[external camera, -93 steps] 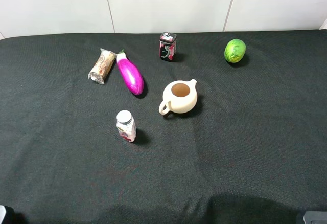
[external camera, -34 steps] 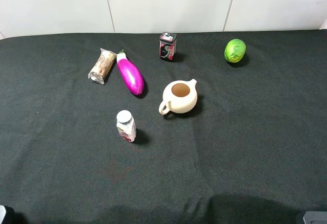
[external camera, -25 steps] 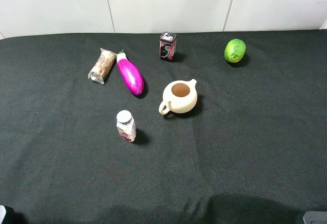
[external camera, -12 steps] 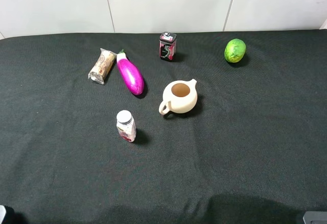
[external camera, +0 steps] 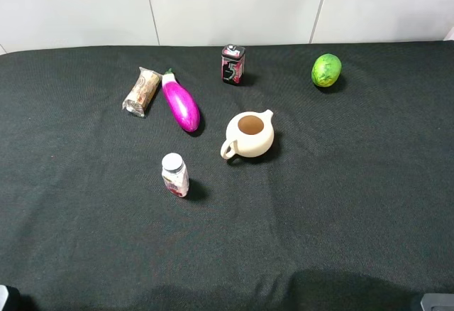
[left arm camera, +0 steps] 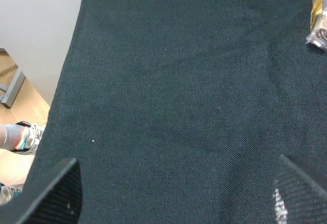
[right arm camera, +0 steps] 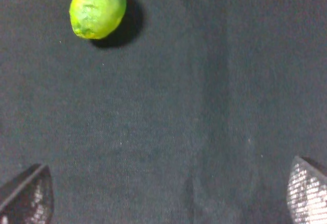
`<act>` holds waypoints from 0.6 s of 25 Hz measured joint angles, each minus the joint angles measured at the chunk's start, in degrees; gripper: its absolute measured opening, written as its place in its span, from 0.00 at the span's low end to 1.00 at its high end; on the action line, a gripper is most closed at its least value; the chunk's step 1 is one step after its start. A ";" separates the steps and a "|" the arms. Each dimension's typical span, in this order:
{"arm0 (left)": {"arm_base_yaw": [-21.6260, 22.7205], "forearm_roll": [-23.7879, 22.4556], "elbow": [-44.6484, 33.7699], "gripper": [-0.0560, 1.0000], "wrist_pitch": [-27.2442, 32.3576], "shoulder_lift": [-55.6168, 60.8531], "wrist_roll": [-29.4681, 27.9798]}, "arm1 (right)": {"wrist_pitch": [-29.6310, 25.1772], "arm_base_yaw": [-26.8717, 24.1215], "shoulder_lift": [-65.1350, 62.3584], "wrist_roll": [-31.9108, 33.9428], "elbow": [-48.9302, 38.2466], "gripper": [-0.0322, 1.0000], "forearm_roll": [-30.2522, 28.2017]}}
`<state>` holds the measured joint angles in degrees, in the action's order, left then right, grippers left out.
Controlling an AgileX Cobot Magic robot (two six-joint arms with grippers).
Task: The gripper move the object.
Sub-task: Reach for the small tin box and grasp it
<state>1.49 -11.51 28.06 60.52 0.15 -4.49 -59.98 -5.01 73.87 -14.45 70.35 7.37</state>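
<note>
The object (external camera: 233, 63), a small black tin with red-pink markings and a grey-white cap, stands upright at the back of the black table, behind the teapot. Neither arm reaches into the exterior view. In the left wrist view my left gripper (left arm camera: 176, 196) stands open, its fingertips (left arm camera: 53, 193) wide apart over bare black cloth near the table's left edge. In the right wrist view my right gripper (right arm camera: 168, 193) is open too, with fingertips (right arm camera: 28, 196) spread over bare cloth, well short of the green fruit. Nothing sits between either pair of fingers.
A cream teapot (external camera: 250, 135) sits mid-table. A magenta eggplant (external camera: 180, 102) and a wrapped snack (external camera: 142, 91) lie at the back left. A white-capped bottle (external camera: 174, 175) stands in front. A green fruit (external camera: 325, 70) rests at the back right. The table's left edge (left arm camera: 66, 65) drops to the floor.
</note>
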 joint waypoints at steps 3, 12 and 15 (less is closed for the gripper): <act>0.00 0.00 0.00 0.80 0.00 0.00 0.00 | 0.00 0.00 3.41 -1.35 2.35 0.70 1.05; 0.00 0.00 0.00 0.80 0.00 0.00 0.00 | 0.98 5.81 12.81 -2.70 8.94 0.70 0.87; 0.00 0.00 0.00 0.80 0.00 0.00 0.00 | 1.27 8.68 15.99 -2.65 12.11 0.70 0.83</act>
<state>1.49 -11.51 28.06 60.52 0.15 -4.49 -58.71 3.68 89.85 -17.10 82.47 8.20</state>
